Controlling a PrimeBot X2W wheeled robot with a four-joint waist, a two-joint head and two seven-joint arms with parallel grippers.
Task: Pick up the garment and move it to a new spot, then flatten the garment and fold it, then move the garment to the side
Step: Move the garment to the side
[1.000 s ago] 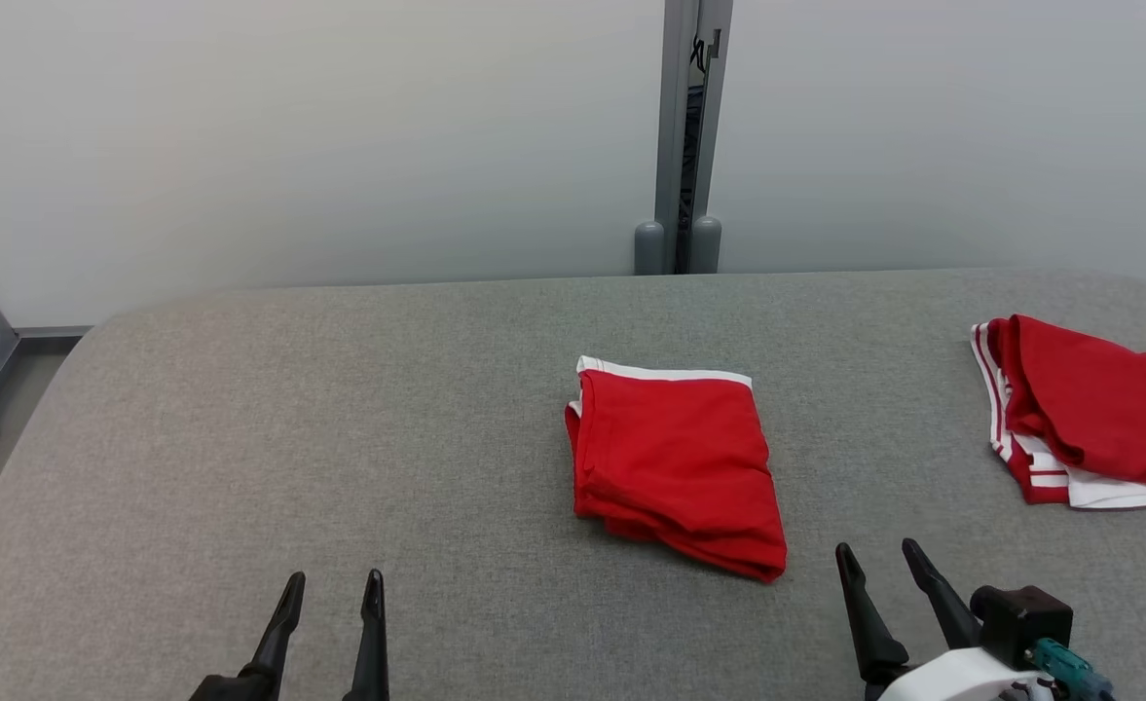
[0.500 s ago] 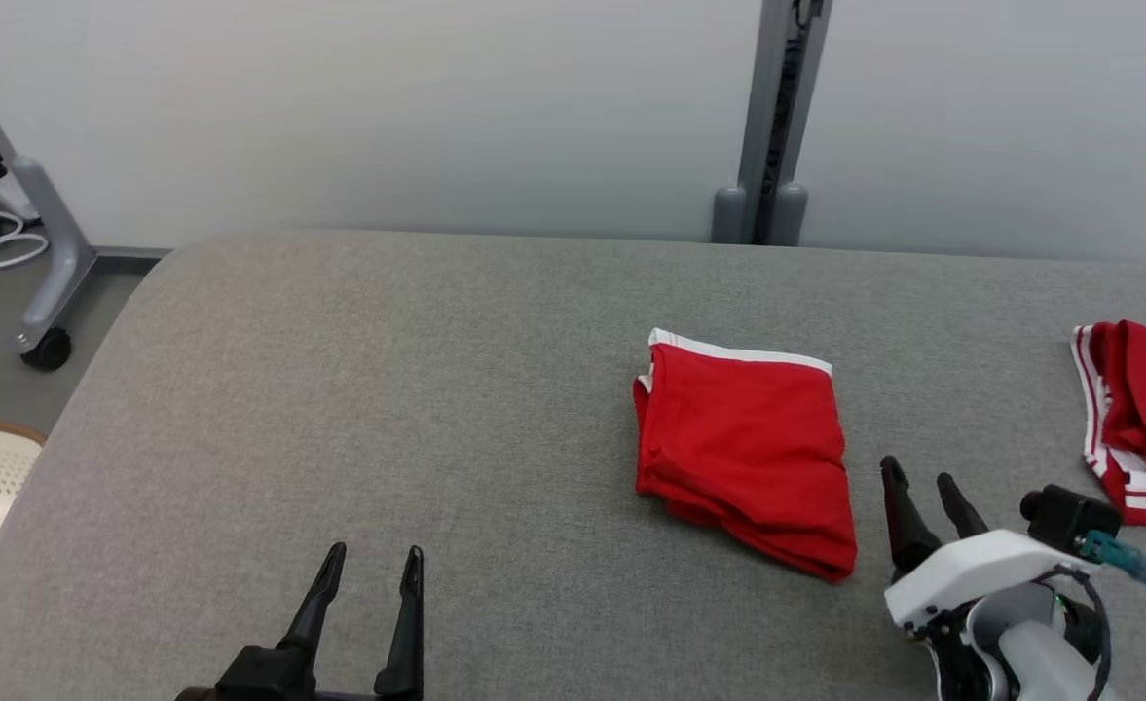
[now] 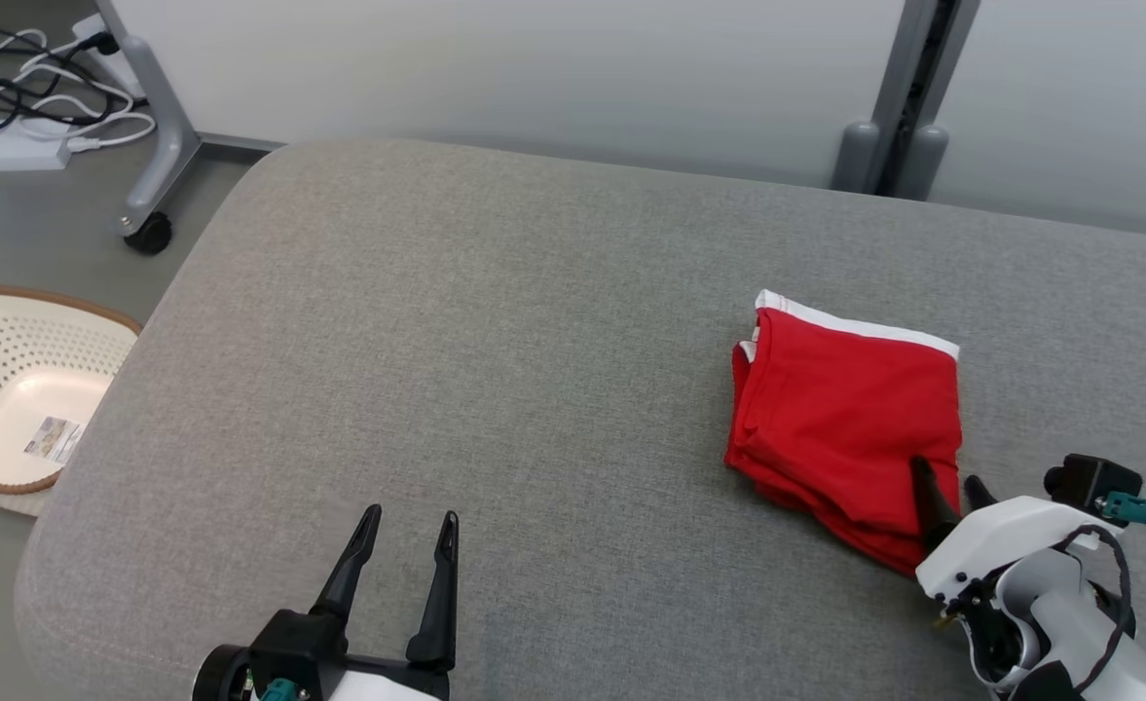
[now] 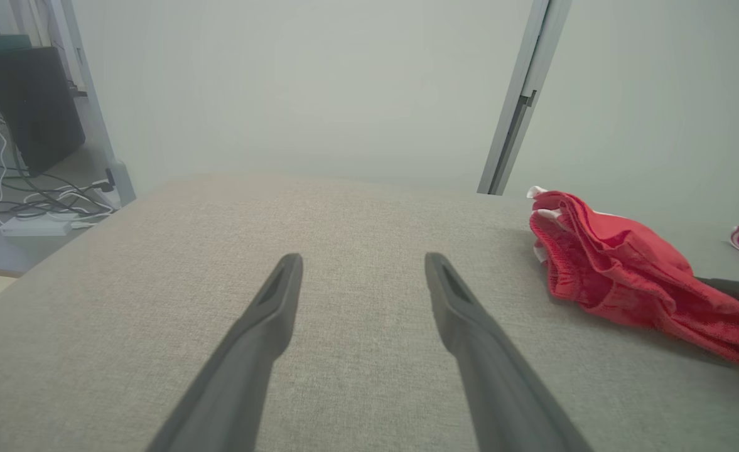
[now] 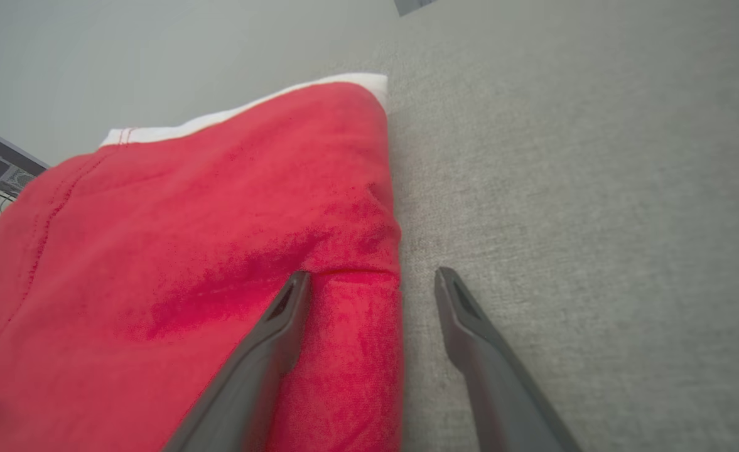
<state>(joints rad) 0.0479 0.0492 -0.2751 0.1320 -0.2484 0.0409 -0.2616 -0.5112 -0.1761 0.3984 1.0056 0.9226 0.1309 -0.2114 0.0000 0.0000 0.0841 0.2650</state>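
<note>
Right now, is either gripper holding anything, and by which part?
Nothing is held. The right gripper is open, one finger over the garment's edge, one beside it. The left gripper is open, apart from it.

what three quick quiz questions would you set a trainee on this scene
1. True or false: the left hand is shut on the folded red garment with white trim.
2. Pick one. The right hand is: A) open, astride the garment's edge; B) shut on the garment; C) shut, holding nothing.
3. Fill in: the band along the garment's far edge is coloured ___.

Key: 1 false; 2 A; 3 white.
</note>
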